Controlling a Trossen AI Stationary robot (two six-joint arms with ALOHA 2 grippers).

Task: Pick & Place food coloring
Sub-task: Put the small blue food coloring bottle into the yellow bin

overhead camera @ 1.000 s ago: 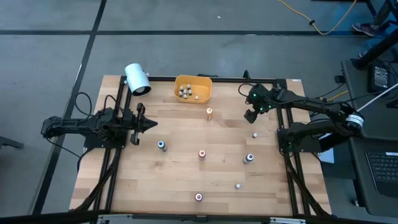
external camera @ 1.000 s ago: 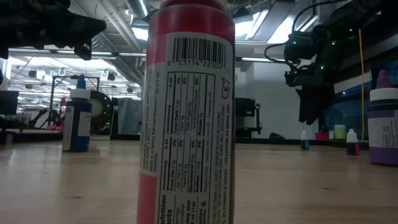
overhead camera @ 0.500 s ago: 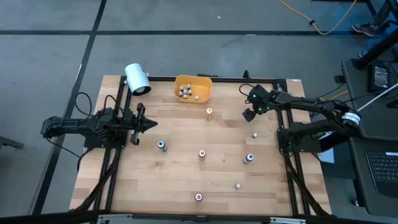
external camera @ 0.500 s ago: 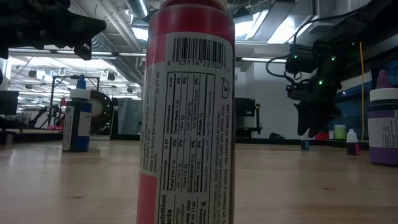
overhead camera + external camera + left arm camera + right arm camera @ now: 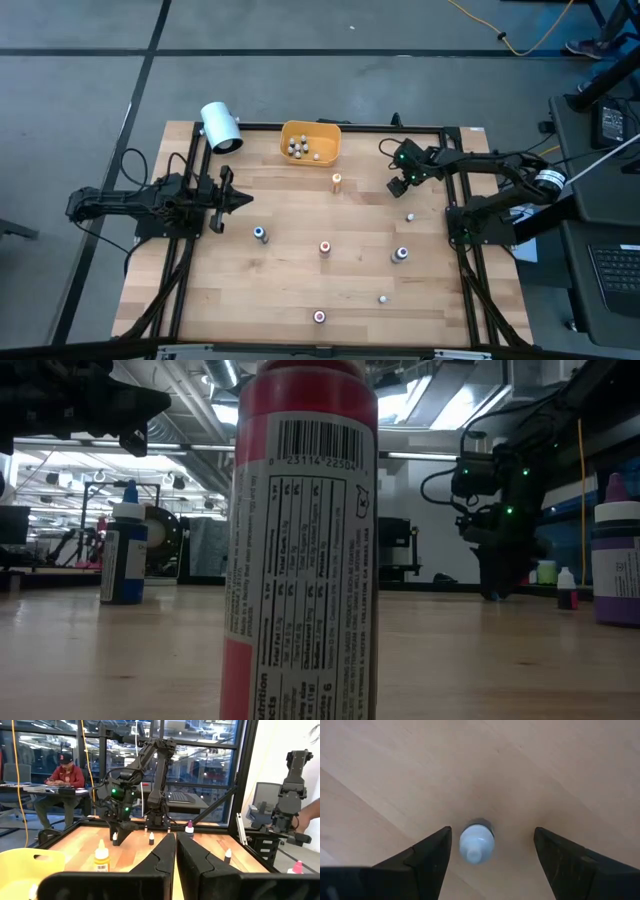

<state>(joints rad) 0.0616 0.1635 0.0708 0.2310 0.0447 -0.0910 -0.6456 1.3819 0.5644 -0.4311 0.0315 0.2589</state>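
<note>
Small food coloring bottles stand upright and scattered on the wooden table (image 5: 300, 280); several more lie in the yellow bin (image 5: 310, 142). My right gripper (image 5: 398, 188) points down at the far right, open. Its fingers stand on either side of one pale-capped bottle (image 5: 476, 842) without touching it. The left wrist view shows that bottle (image 5: 115, 838) beside the right gripper's tips. In the low view the right gripper (image 5: 492, 585) hides it. My left gripper (image 5: 240, 201) waits shut and level above the table's left side.
An orange bottle (image 5: 336, 180) stands left of my right gripper and a white-capped one (image 5: 410, 217) just nearer. A white cylinder (image 5: 220, 127) lies at the far left corner. A red bottle (image 5: 305, 540) fills the low view. A person (image 5: 62, 772) sits beyond the table.
My right gripper has come down toward the table over the small bottle, staying open and rolling a little. In the low view it now covers the bottle that showed below it before.
</note>
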